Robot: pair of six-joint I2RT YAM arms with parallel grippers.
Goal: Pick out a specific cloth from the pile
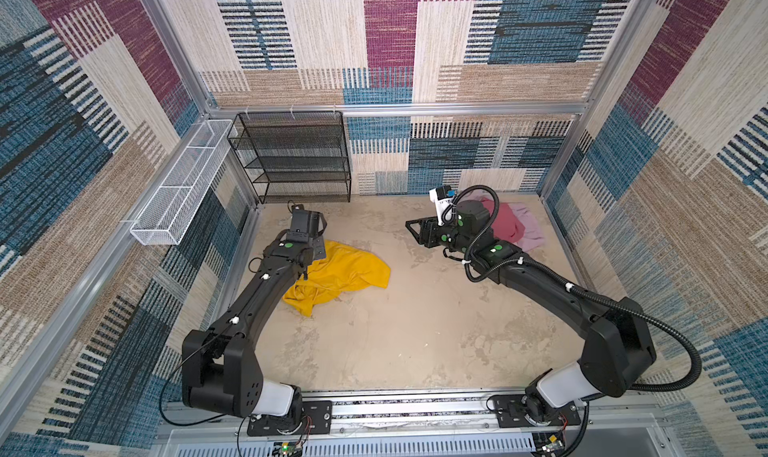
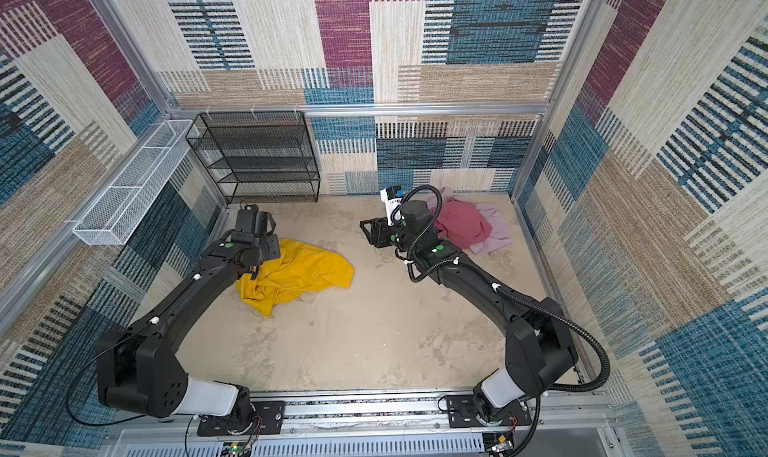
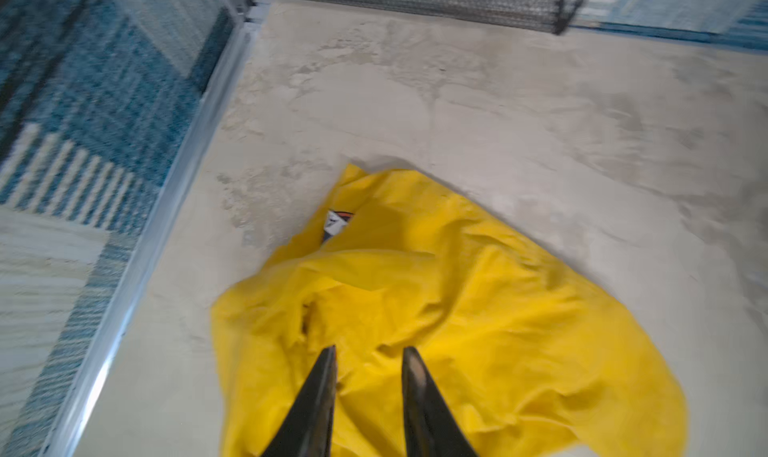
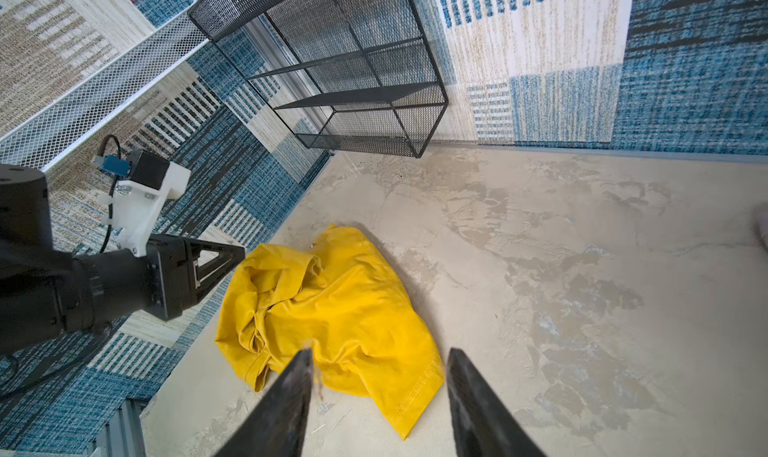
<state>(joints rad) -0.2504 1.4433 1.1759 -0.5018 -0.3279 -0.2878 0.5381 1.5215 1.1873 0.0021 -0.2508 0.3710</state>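
Floor (image 1: 415, 317) of the cell is a beige, mottled surface with darker stains. Walls (image 1: 332, 39) covered with woven patches of blue, purple, tan and cream close it on three sides, held in an aluminium frame (image 1: 395, 110).

The yellow cloth (image 1: 345, 272) (image 2: 303, 272) lies crumpled and alone on the left part of the floor, well apart from the pile (image 1: 515, 226) in the far right corner. In that pile a red cloth (image 1: 507, 222) lies on a pink cloth (image 1: 530, 226).

In both top views the right arm covers the near side of the pile. The left arm covers one edge of the yellow cloth. The left wrist view is blurred. There the left gripper (image 3: 371, 351) points down at the yellow cloth (image 3: 457, 309), its fingers parted with nothing pinched between them. Whether the tips touch the fabric cannot be told. A small label (image 3: 336, 224) shows in a fold, too blurred to read. The right gripper (image 4: 378, 351) hangs over bare floor near the yellow cloth (image 4: 345, 309), fingers spread and holding nothing.

A black mesh shelf (image 1: 299, 155) stands against the back wall. A white mesh basket (image 1: 183, 184), divided in compartments, hangs on the left wall. All three cloths lie on the floor, outside both.
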